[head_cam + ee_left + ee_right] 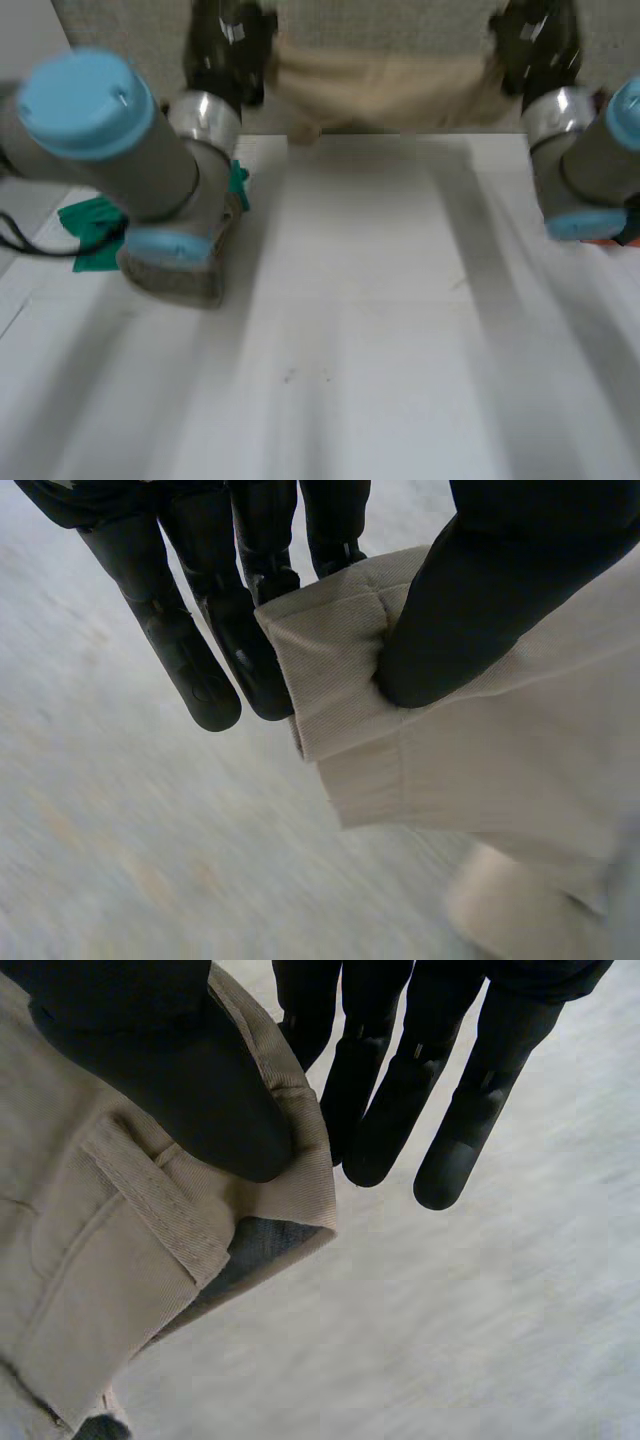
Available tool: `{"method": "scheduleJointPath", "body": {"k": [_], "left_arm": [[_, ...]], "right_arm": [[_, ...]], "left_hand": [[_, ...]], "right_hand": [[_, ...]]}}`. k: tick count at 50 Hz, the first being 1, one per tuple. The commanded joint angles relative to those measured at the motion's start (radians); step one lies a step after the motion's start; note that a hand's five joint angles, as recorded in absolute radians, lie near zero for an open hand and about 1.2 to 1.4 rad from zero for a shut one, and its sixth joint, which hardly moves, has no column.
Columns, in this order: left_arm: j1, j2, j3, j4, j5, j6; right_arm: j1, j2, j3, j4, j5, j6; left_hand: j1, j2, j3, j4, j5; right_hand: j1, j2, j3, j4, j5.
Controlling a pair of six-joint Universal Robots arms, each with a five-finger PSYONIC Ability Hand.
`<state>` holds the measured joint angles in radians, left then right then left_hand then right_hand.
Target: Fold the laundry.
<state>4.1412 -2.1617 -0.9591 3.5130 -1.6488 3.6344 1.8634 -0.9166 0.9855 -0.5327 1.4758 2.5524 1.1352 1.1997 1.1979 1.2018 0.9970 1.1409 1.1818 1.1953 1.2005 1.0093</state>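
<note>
A beige garment (385, 85) hangs stretched between my two hands beyond the far edge of the white table (370, 320). My left hand (225, 45) grips its left corner; in the left wrist view the thumb (470, 610) pinches a hemmed corner of the beige cloth (450, 750) against the fingers (250, 650). My right hand (535, 45) grips the right corner; in the right wrist view its thumb (190, 1090) presses the waistband of the beige cloth (120, 1260) against the fingers (400, 1110).
A green cloth (95, 230) lies on the table's left side, partly behind my left arm (130, 160). Something orange-red (610, 240) peeks out under my right arm (590, 170) at the right edge.
</note>
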Motion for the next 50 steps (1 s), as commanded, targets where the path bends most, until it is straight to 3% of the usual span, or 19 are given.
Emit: {"method": "scheduleJointPath", "body": {"k": [1,10,18,24,27,28,35,39,43,50], "left_arm": [[-0.009,-0.033,-0.243,0.001,0.009,-0.01],[-0.061,-0.078,-0.435,-0.019,0.003,-0.003],[-0.065,0.158,-0.653,-0.124,-0.003,0.004],[-0.108,0.364,-0.787,-0.319,-0.006,0.003],[-0.145,0.434,-0.831,-0.472,-0.012,-0.002],[-0.162,0.454,-0.843,-0.529,-0.014,-0.005],[-0.329,0.531,-0.879,-0.85,-0.008,-0.013],[-0.346,0.514,-0.851,-0.827,-0.009,-0.01],[-0.322,0.407,-0.738,-0.682,-0.019,0.004],[-0.202,0.182,-0.486,-0.474,-0.058,0.009]], "right_arm": [[0.002,0.1,0.185,0.037,-0.029,-0.015],[-0.009,0.036,0.407,0.174,-0.029,-0.072],[-0.012,-0.143,0.538,0.424,-0.019,-0.109],[-0.023,-0.272,0.613,0.629,0.038,-0.133],[-0.055,-0.373,0.688,0.766,0.043,-0.22],[-0.091,-0.455,0.758,0.845,0.043,-0.312],[-0.161,-0.655,0.944,0.976,0.032,-0.538],[-0.168,-0.677,0.961,0.978,0.005,-0.541],[-0.171,-0.659,0.934,0.901,-0.043,-0.489],[-0.156,-0.415,0.786,0.63,-0.037,-0.348]], "left_hand": [[0.261,0.197,0.198,0.194,0.225],[0.261,0.197,0.198,0.194,0.225],[0.261,0.197,0.198,0.194,0.225],[0.261,0.197,0.198,0.194,0.225],[0.261,0.197,0.198,0.194,0.225],[0.261,0.197,0.198,0.194,0.225],[0.261,0.197,0.198,0.194,0.225],[0.261,0.197,0.198,0.194,0.225],[0.261,0.197,0.198,0.194,0.225],[0.261,0.197,0.198,0.194,0.225]], "right_hand": [[0.255,0.215,0.201,0.196,0.212],[0.255,0.215,0.201,0.196,0.212],[0.255,0.215,0.201,0.196,0.212],[0.255,0.215,0.201,0.196,0.212],[0.255,0.215,0.201,0.196,0.212],[0.255,0.215,0.201,0.196,0.212],[0.255,0.215,0.201,0.196,0.212],[0.255,0.215,0.201,0.196,0.212],[0.255,0.215,0.201,0.196,0.212],[0.255,0.215,0.201,0.196,0.212]]}}
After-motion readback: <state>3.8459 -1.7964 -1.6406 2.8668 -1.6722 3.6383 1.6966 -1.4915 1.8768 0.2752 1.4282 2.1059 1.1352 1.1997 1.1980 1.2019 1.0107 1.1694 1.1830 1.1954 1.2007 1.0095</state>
